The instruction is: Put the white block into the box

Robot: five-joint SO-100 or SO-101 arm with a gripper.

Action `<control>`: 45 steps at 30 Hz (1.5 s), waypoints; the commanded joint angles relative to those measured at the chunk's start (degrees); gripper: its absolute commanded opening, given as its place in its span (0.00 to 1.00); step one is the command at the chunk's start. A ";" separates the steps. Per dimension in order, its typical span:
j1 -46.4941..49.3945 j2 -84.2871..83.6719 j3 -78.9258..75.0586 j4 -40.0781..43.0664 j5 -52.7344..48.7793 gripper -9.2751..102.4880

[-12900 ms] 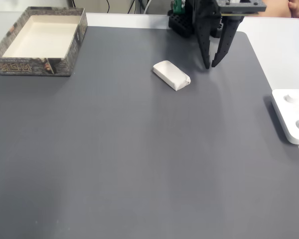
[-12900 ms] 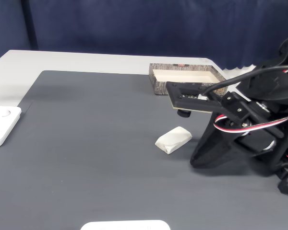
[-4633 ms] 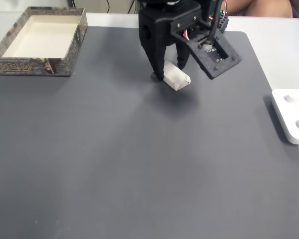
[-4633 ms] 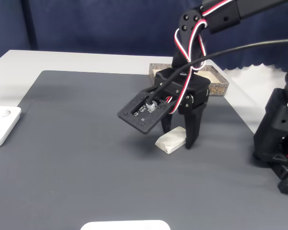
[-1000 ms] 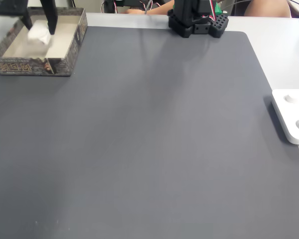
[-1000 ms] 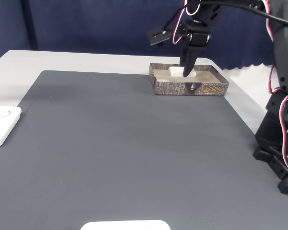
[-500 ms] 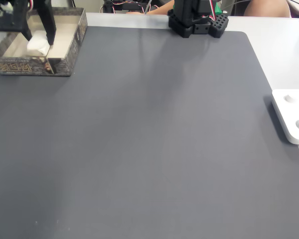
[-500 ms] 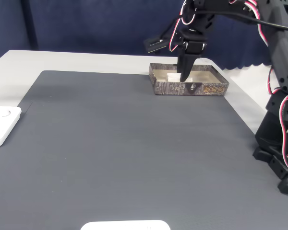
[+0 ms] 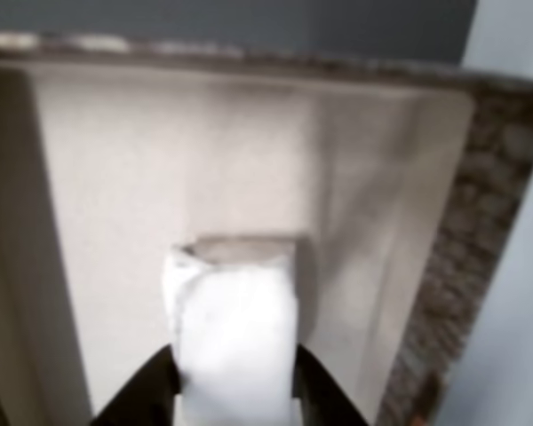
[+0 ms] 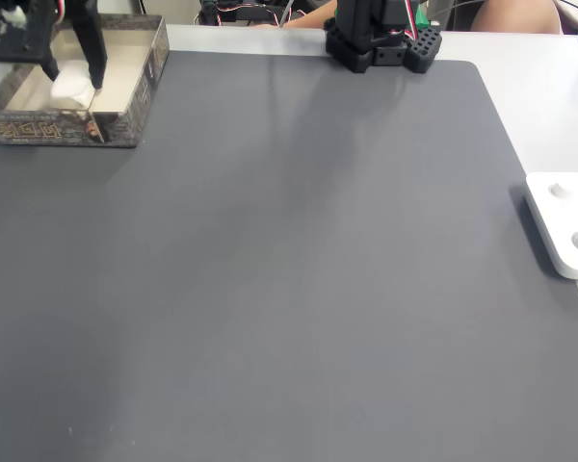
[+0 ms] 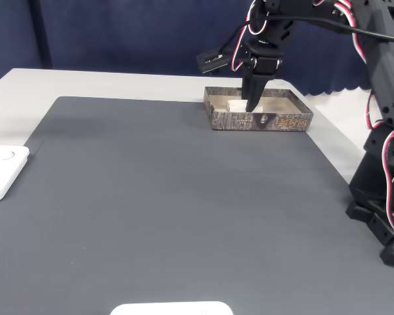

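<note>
white block [image 10: 73, 89] pinched between the black fingers [image 10: 94, 43] of the hand [image 10: 74, 75], upper left of a fixed view. lowered inside the box [image 10: 125, 108], within cream walls. grey mat [image 10: 289, 269] across the counter.

A large dark grey mat [image 10: 299, 269] covers most of a white desk [image 11: 105, 82], whose pale surface shows as a border around the mat's rounded corners in both fixed views. Behind the desk hangs a dark navy curtain [image 11: 131, 33] in soft vertical folds, its lower edge meeting the desk's far side. Light is even and diffuse, casting only faint shadows on the mat. A flat white rounded-corner device [image 10: 564, 221] with round dimples lies at the desk's edge, just beside the mat.
</note>
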 commanded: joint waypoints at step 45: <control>-20.83 68.03 51.59 2.37 -27.86 0.27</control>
